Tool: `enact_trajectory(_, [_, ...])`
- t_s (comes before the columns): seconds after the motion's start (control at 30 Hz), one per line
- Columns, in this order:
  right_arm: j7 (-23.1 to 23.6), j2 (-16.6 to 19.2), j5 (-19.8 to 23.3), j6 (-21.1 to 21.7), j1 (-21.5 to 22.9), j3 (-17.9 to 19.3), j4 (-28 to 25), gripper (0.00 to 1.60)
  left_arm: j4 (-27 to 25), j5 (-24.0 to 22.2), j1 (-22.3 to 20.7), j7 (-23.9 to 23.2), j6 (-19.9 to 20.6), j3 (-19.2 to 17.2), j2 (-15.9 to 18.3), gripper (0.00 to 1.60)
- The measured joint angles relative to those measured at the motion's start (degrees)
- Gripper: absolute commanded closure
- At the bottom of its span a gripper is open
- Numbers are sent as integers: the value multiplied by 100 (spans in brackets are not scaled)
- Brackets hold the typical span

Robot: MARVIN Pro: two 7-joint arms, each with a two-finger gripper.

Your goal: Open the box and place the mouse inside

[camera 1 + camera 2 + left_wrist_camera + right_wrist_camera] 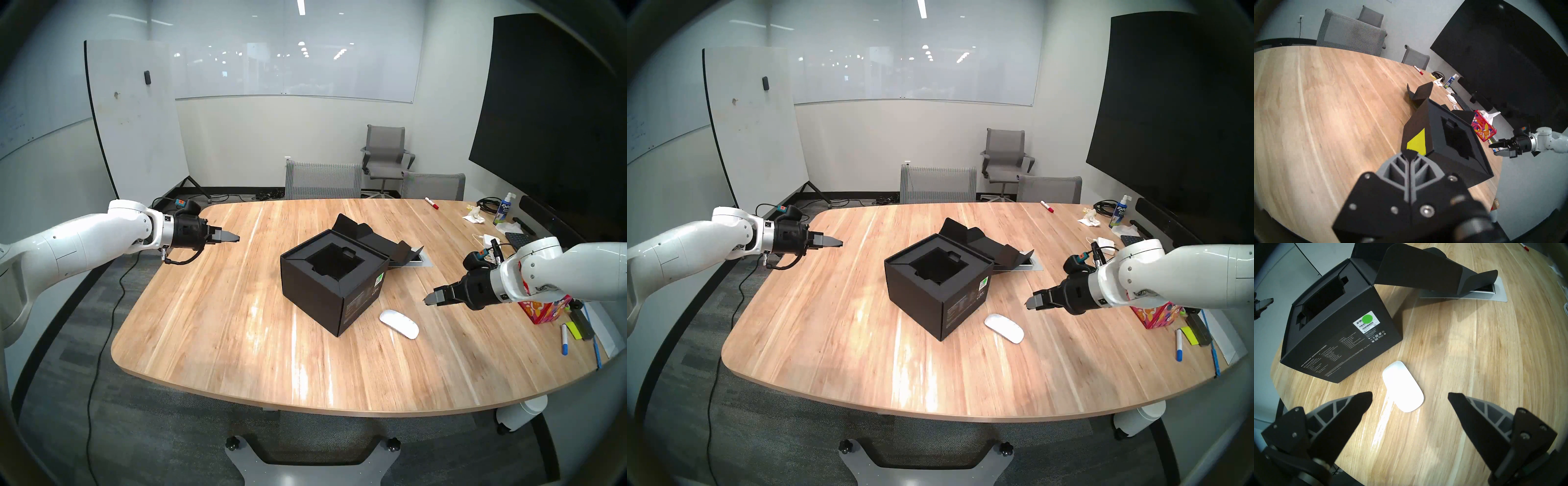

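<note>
Head stereo left view, contents of wooden table (210,339): one black cardboard box (334,281), standing near the table's middle, lid (373,237) folded back and lying on the tabletop behind it, black recessed insert (334,263) exposed and holding nothing visible; white barcode label with green dot (1366,321) on the side wall facing the right arm; yellow-green sticky note (1417,141) on the wall facing the left arm. One white oval mouse (399,324), flat on the table just beside the box's near right corner, apart from it, outside the box. Left gripper (234,238): held in the air over the table's left edge, well apart from the box, pointing toward it, fingers pressed together with nothing between them, as the left wrist view confirms. Right gripper (428,300): raised above the table to the right of the mouse, angled down toward it, fingers (1356,405) spread wide with nothing between them; in the right wrist view the mouse lies ahead of and between the two tips, untouched. Sundry items along the right edge: red floral tissue box (543,310), partly behind the right arm; blue marker (564,339); spray bottle (503,208); red marker (431,203) at the far side.
</note>
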Motion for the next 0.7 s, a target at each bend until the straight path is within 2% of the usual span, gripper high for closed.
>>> enact_trajectory(0.43, [0,-2,1,0,-2,1,1,0,362,500,16,-1331,-377,13,298,160])
enact_trajectory(0.7, [0,-4,2,0,-5,1,3,0,603,751,51,-2094,-537,79,366,160])
